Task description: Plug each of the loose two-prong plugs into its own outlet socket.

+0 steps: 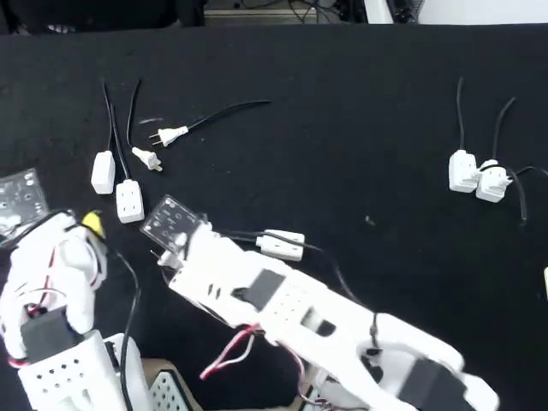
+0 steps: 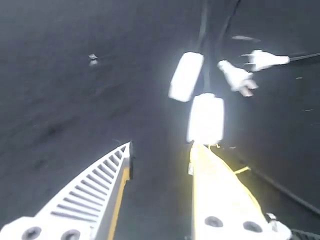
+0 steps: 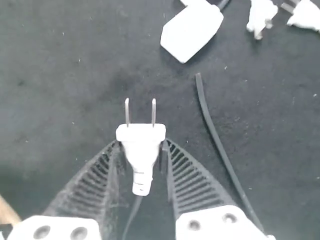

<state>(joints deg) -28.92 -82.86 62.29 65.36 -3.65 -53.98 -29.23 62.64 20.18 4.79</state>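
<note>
Right claw (image 3: 141, 150): clamped on the held plug (image 3: 140, 134), body pinched between both fingers, prongs pointing straight out past the tips. The near socket (image 3: 192, 27) lies ahead of it, off to one side and apart. A black cord (image 3: 220, 145) runs alongside this claw.

Left claw (image 2: 161, 149): fingers spread, nothing between them. The near socket sits just ahead of its yellow finger (image 2: 215, 190); contact cannot be told. Beyond are the far socket (image 2: 186, 76), the nearer loose plug (image 2: 237, 77) and the farther loose plug (image 2: 265, 59).

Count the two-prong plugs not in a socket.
3. The far plug and the near plug lie loose together on the table; the held plug sits in the right gripper. Others may be hidden.
</note>
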